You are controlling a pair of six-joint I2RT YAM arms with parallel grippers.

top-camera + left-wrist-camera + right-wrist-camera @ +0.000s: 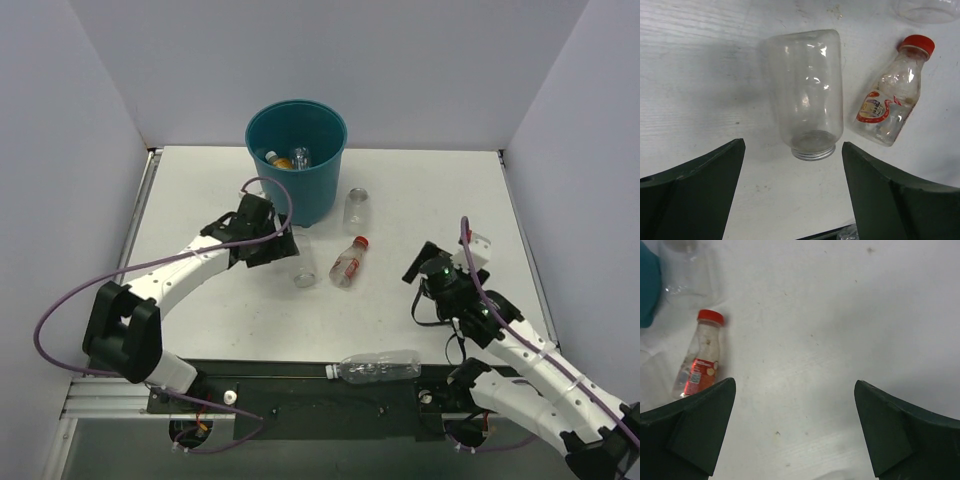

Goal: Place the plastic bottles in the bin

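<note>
Obstructions: white enclosure walls (330, 60) close the table (450, 200) on the left, far and right sides. A dark rail (290, 398) runs along the near edge.

1. Bin. The teal bin (318, 190) stands upright at the far centre of the table. At least two bottles (290, 158) already lie inside it, one of them orange-yellow.
2. Left gripper (792, 150). Jaws are spread wide and hold nothing. A clear uncapped bottle (807, 95) lies on the table directly ahead, its open mouth toward the gripper and in line with the gap between the fingers (700, 190), touching neither. The bin is just beyond and slightly right of this gripper in the top view.
3. Red-capped bottle (349, 261). It lies on its side just right of the clear uncapped bottle, apart from it, cap pointing away from the arms.
4. A second clear bottle (356, 208) sits just right of the bin.
5. Right gripper (795, 385). Jaws are spread wide and empty, over bare table. The red-capped bottle lies to its left, well outside the finger gap.
6. A long clear bottle (380, 367) lies at the near edge, between the two arm bases.

Free room: bare table surface lies right of the red-capped bottle and left of the left arm.
</note>
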